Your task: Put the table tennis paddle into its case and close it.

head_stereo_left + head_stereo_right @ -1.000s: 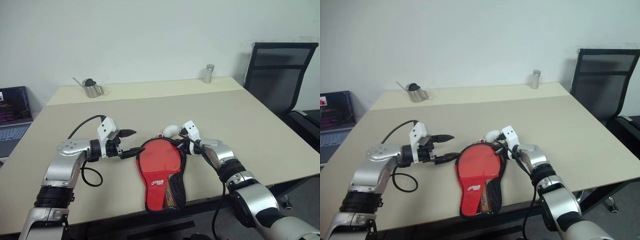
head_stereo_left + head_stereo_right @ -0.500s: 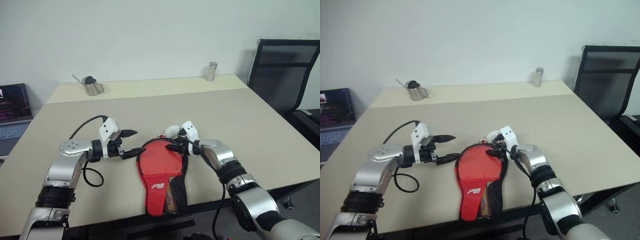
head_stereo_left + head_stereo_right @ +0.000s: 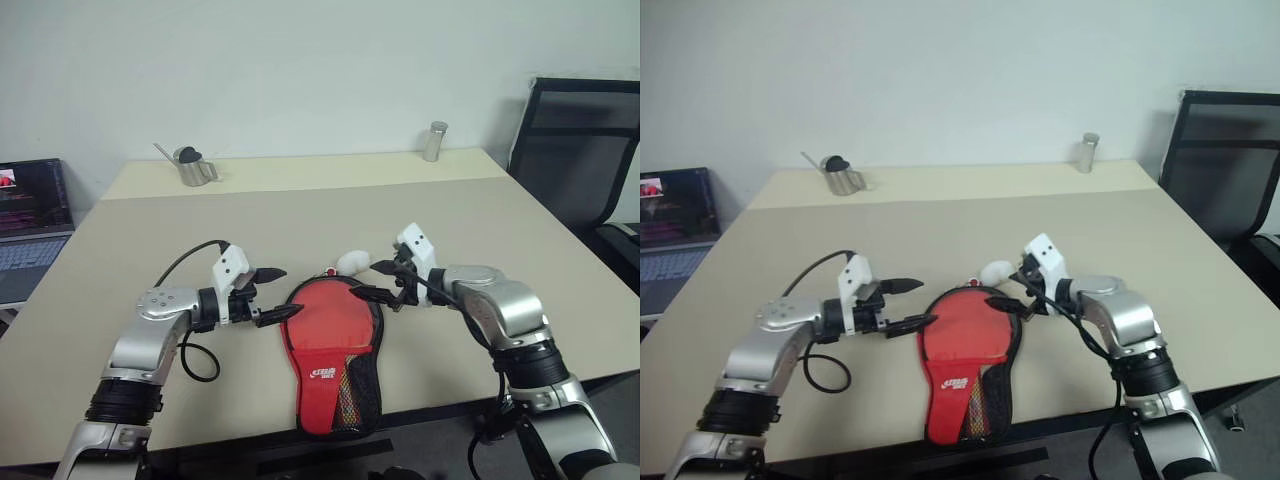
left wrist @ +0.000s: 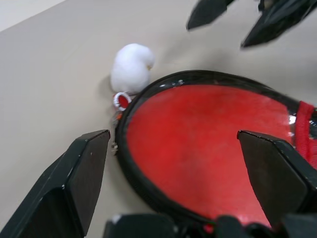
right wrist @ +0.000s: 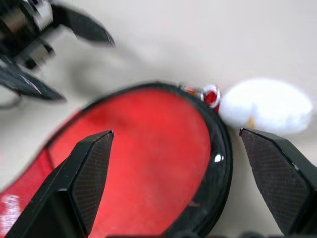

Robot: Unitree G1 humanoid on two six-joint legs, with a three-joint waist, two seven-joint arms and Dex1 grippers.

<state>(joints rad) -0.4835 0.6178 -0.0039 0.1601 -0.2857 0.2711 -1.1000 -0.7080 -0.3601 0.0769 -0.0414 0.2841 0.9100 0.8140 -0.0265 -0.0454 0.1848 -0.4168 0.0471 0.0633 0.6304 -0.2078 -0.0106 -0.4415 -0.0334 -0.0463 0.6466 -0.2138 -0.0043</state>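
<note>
Between two spread hands (image 3: pixel 272 296) (image 3: pixel 378 282), red black-edged paddle-shaped case (image 3: pixel 334 345), white logo, mesh pocket.

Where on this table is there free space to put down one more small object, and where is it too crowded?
Free: the wide beige table between the red zip case and the far metal cylinder, and the stretch before the steel watering can. Crowded: around the case's round end, between both grippers and the white fluffy charm.

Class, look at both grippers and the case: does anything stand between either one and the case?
Nothing visible does. The left gripper and right gripper hang open at either side of the case. The white plush charm lies beyond the case's top edge, out of both paths.
</note>
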